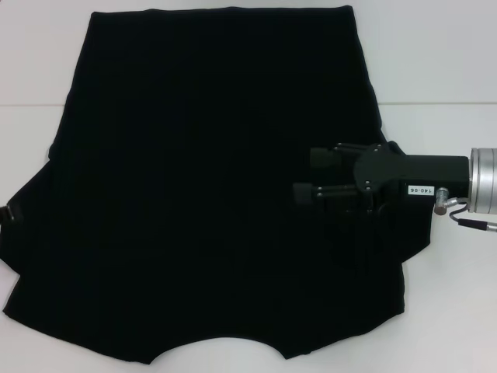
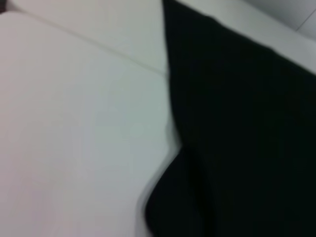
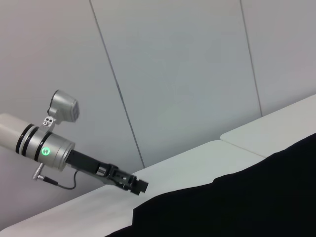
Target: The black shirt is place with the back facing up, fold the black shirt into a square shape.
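Note:
The black shirt [image 1: 202, 194] lies spread flat on the white table [image 1: 443, 62], plain black side up, with its hem at the far side and its neckline at the near edge. My right gripper [image 1: 309, 174] reaches in from the right, high above the shirt's right half, open and empty. The right wrist view shows the shirt [image 3: 247, 202] and, farther off, my left gripper [image 3: 137, 184] at the shirt's far sleeve corner. In the head view only a sliver of the left gripper [image 1: 6, 211] shows at the left sleeve. The left wrist view shows the shirt [image 2: 247, 128] edge on the table.
A seam [image 1: 435, 102] crosses the white table behind the right arm. Bare table [image 1: 31, 70] lies to the left, right and far side of the shirt. Grey wall panels [image 3: 173, 74] stand behind the table in the right wrist view.

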